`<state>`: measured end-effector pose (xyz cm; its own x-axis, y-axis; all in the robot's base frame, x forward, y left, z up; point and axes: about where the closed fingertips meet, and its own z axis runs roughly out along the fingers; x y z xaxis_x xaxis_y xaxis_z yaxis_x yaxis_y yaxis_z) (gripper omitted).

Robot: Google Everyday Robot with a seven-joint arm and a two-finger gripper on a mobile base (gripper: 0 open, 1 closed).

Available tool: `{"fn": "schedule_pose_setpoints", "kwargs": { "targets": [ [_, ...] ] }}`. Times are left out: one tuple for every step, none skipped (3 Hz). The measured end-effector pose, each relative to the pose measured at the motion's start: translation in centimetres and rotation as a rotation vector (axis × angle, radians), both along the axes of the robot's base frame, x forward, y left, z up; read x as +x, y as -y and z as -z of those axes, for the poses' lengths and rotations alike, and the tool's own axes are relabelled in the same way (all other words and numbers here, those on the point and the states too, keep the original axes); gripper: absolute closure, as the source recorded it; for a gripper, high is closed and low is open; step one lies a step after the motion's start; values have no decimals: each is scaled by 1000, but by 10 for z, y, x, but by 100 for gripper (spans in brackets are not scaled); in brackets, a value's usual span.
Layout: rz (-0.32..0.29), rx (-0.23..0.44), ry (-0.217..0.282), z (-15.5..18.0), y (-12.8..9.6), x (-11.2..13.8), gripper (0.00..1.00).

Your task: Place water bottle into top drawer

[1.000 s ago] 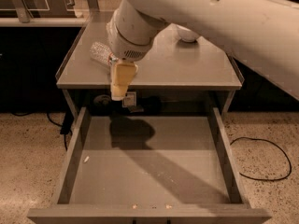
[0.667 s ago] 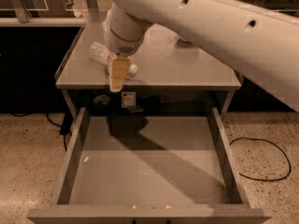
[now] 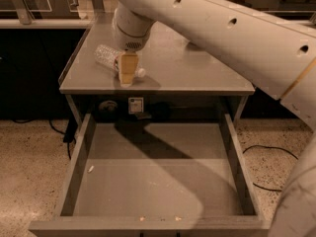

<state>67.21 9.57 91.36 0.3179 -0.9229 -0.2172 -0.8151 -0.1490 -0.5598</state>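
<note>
Flat grey metal table [image 3: 197, 73] on a pale speckled stone floor [image 3: 29, 172]; dark space behind and to the left. Thin black cable [image 3: 276, 154] looped on the floor at right. Small white square sticker [image 3: 135, 104] on the frame just under the tabletop's front edge. Wide shallow grey metal top drawer [image 3: 163, 181] pulled out below the table; a few pale specks on its flat bottom, arm's shadow across it.

Small clear crinkly plastic water bottle [image 3: 107, 57] lying on its side on the front left part of the table, white cap [image 3: 141, 73] toward the right and the front edge; not in the drawer. Large white robot arm [image 3: 222, 28] reaching in from upper right. Tan end effector [image 3: 128, 70] pointing down at the bottle's neck end, in front of it. Cannot tell how far open; nothing gripped.

Against 1.0 s ago: end effector then hanging over the table's front edge, above the drawer; now back over the tabletop at the bottle. Bottle and drawer unmoved.
</note>
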Motion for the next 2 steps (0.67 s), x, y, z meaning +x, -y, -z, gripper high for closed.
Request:
{"fn": "schedule_pose_setpoints", "kwargs": {
  "targets": [
    [-21,-54,-11,14,-4,11,0],
    [-71,-101,-33,39,-21,33,0]
  ]
}}
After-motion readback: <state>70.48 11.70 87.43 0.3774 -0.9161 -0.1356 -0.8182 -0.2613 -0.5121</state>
